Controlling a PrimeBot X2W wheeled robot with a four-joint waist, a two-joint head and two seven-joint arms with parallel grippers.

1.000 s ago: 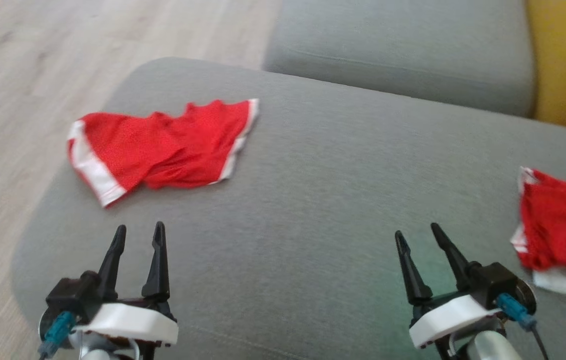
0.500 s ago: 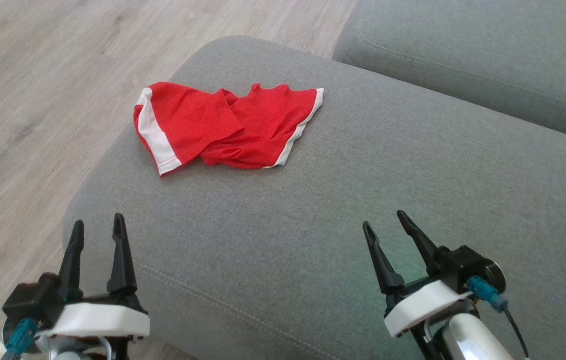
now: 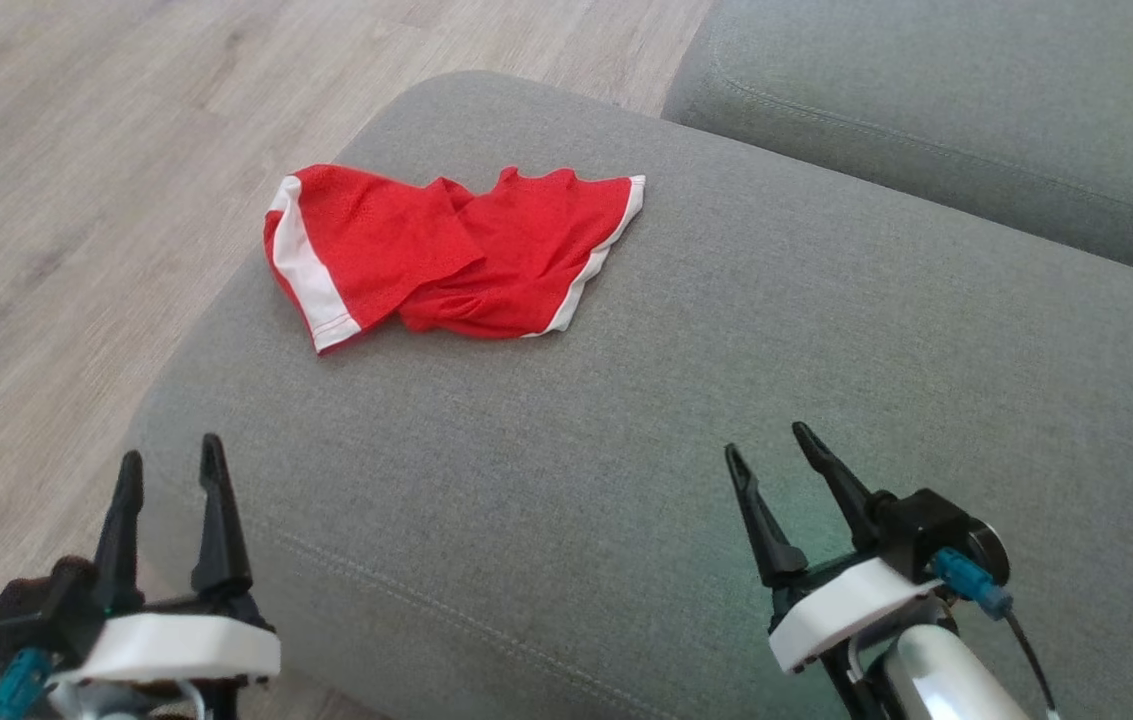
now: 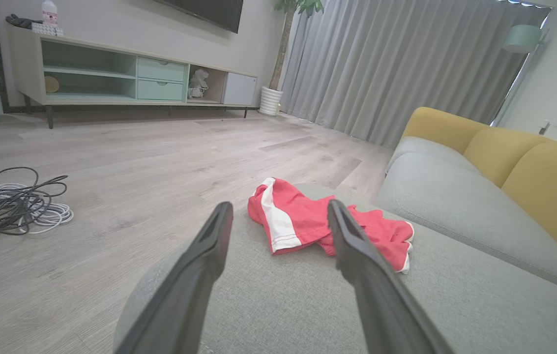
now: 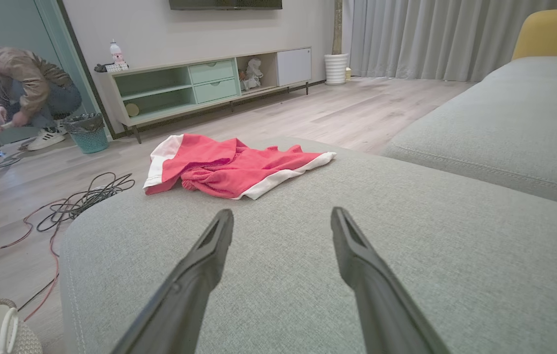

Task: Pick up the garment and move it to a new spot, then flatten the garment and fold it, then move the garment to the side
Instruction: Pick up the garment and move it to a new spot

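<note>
one shift: left gripper (image 3: 171,447) further left

A person (image 5: 27,81) crouches beside a teal basket (image 5: 89,135); cables (image 4: 13,206) lie coiled on the floor (image 4: 160,147).

Grey sofa (image 3: 626,470) w/ yellow back (image 4: 543,182), pale wood floor (image 3: 76,150), grey curtains (image 4: 381,64).

- The head view looks forward and down from above and behind the left hand (image 3: 171,450) and right hand (image 3: 766,440). Both sit low in it, with the grey cushion (image 3: 626,420) spreading beyond them.
- The left wrist view sits low over the cushion and faces along its hand. The red garment (image 4: 298,221) lies close ahead, the floor (image 4: 135,157) beyond.
- The right wrist view sits equally low but farther back, with the garment ahead and left of its hand.
- All three share the garment and the cushion's end.
</note>
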